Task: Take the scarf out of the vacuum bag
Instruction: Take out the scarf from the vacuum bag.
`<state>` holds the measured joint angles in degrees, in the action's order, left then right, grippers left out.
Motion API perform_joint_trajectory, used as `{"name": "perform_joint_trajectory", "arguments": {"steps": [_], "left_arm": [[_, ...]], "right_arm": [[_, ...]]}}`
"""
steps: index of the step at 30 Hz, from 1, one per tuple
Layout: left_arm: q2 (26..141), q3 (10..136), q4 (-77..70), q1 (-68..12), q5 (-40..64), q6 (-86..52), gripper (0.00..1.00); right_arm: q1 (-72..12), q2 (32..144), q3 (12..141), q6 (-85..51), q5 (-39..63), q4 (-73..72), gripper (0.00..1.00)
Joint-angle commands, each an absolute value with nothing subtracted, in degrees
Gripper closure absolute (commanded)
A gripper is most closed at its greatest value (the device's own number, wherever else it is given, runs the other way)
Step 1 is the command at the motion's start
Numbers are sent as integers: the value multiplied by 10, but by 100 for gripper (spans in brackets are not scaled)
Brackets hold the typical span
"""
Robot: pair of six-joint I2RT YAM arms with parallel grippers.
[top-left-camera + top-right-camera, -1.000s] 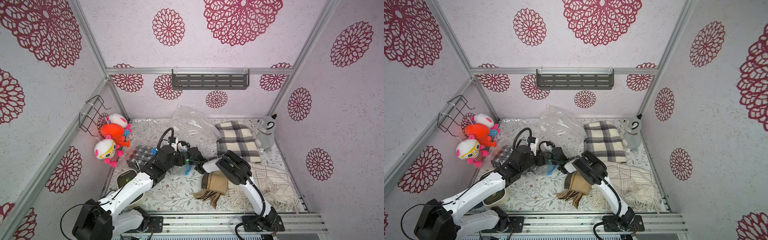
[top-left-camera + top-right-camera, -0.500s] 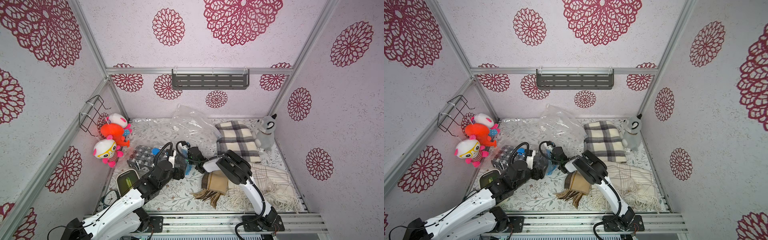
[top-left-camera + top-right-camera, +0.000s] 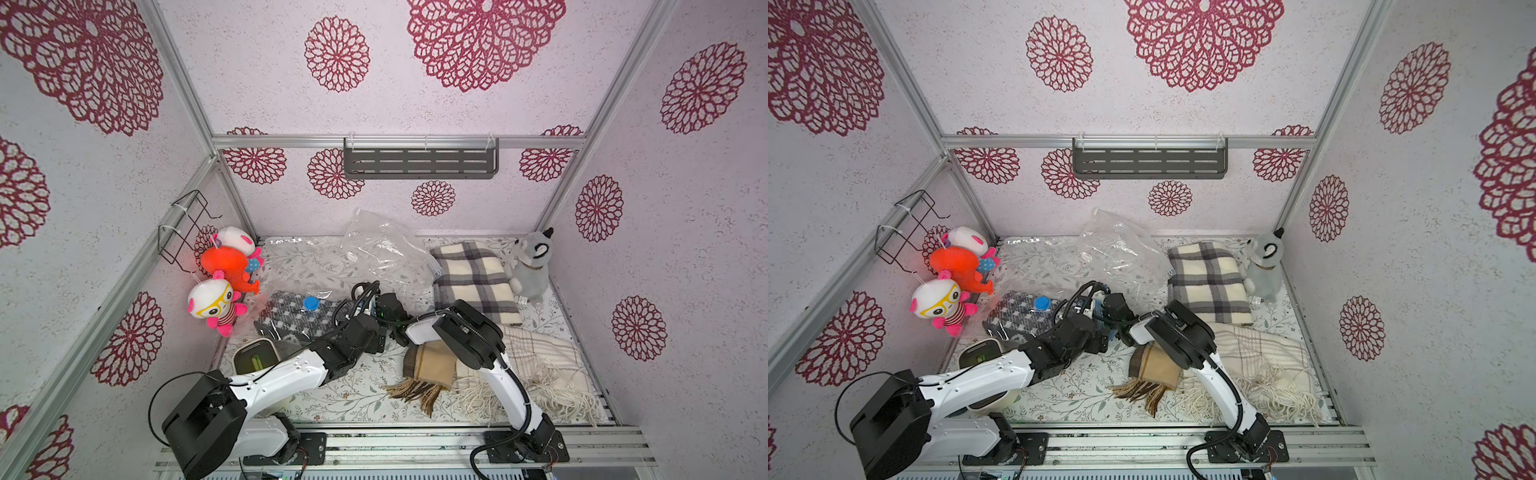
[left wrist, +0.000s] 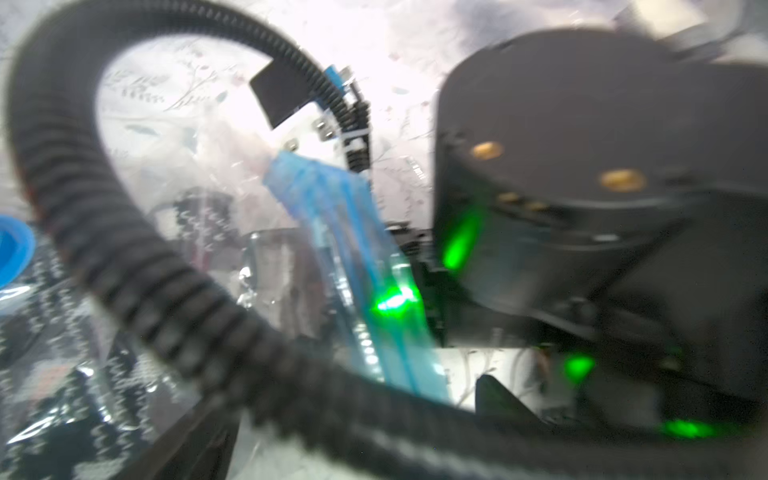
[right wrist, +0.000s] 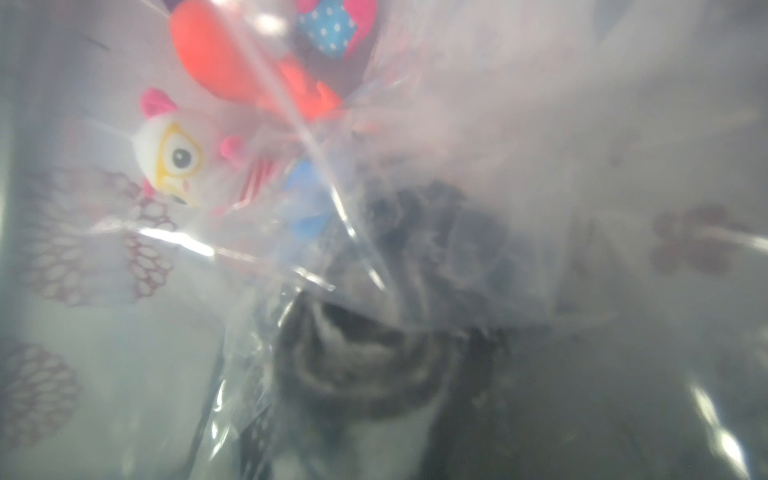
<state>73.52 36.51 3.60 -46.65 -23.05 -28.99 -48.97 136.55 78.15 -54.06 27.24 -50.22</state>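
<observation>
Grey patterned scarf (image 3: 291, 318) is lying sealed inside the vacuum bag (image 3: 272, 291), left of the grippers. Left gripper (image 3: 380, 340) is hovering at the bag mouth, spread wide, gripping nothing. Right gripper (image 3: 376, 306) is clamping tight on the bag's blue seal strip (image 4: 332, 216)
</observation>
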Motion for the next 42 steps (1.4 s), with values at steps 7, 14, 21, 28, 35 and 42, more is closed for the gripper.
{"name": "perform_joint_trajectory", "arguments": {"steps": [7,14,21,28,35,42], "left_arm": [[754,406,88,-495,-298,-298,17],[756,399,113,-524,-330,-338,24],[873,467,162,-517,-452,-322,15],[867,457,169,-479,-442,-328,100],[869,451,185,-455,-442,-329,100],[826,431,156,-473,-388,-328,100]], "right_arm": [[-494,1341,783,-523,287,-477,100],[-493,1355,793,-529,292,-479,100],[-500,1332,770,-518,284,-478,100],[-498,1279,712,-506,288,-487,100],[-499,1223,677,-470,296,-450,100],[-474,1253,716,-496,319,-449,100]]}}
